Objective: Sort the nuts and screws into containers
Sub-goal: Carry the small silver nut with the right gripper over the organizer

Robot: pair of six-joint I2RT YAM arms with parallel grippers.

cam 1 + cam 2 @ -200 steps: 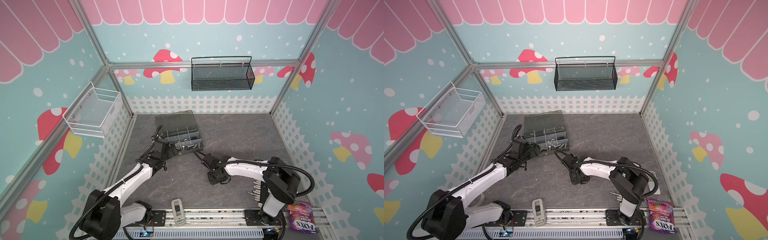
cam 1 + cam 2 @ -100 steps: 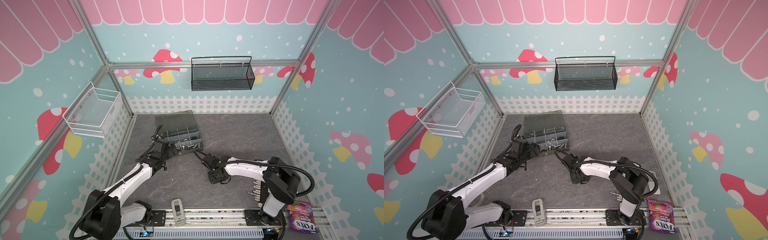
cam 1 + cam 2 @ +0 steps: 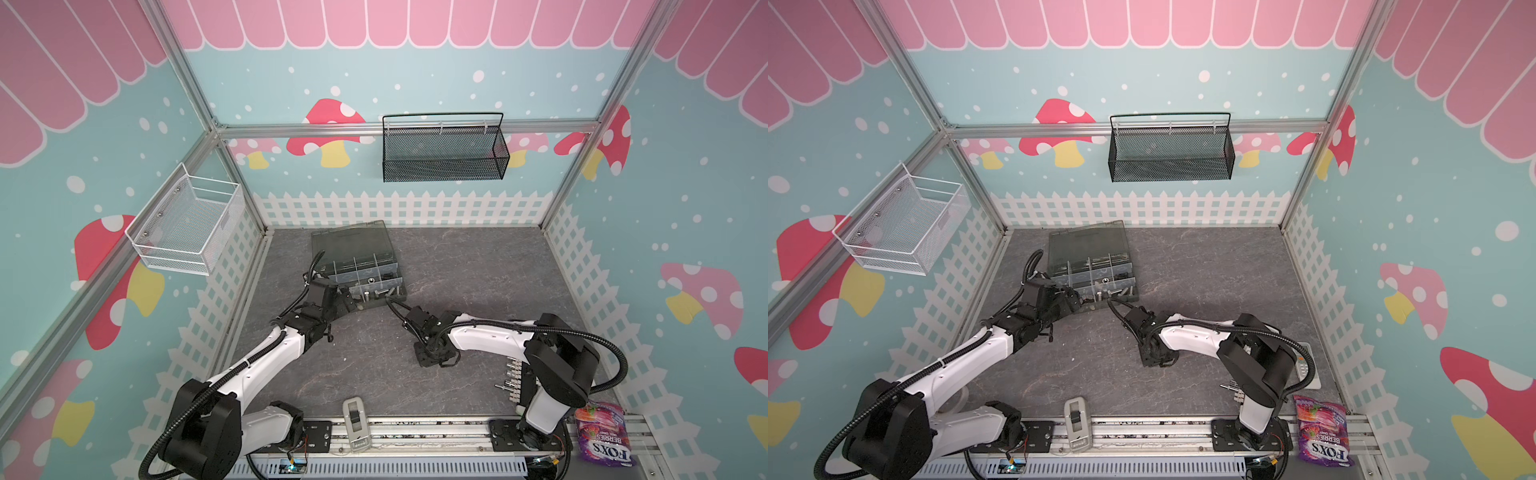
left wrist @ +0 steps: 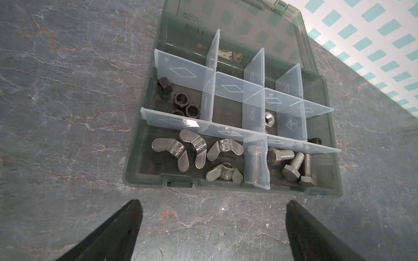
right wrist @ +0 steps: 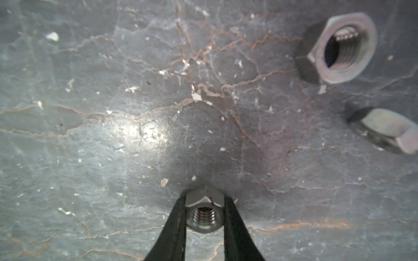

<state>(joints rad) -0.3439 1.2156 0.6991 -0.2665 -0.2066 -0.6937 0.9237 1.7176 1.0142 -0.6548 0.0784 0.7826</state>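
The organizer box (image 4: 248, 188) stands back left on the counter (image 3: 478, 270). In its front row, wing nuts (image 4: 196, 153) lie beside the screws (image 4: 294, 165), with a divider (image 4: 256, 162) between them. The left tool (image 4: 213, 203) is just before the box. The right tool (image 5: 204, 202), mid-counter, has a hex nut (image 5: 204, 217) between its fingers (image 5: 176, 226).

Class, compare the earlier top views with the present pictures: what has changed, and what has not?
Little moved: the right gripper sits in the same spot low over the table, its fingers now closed against a silver hex nut. The left gripper stays open before the organizer box, which has not shifted.
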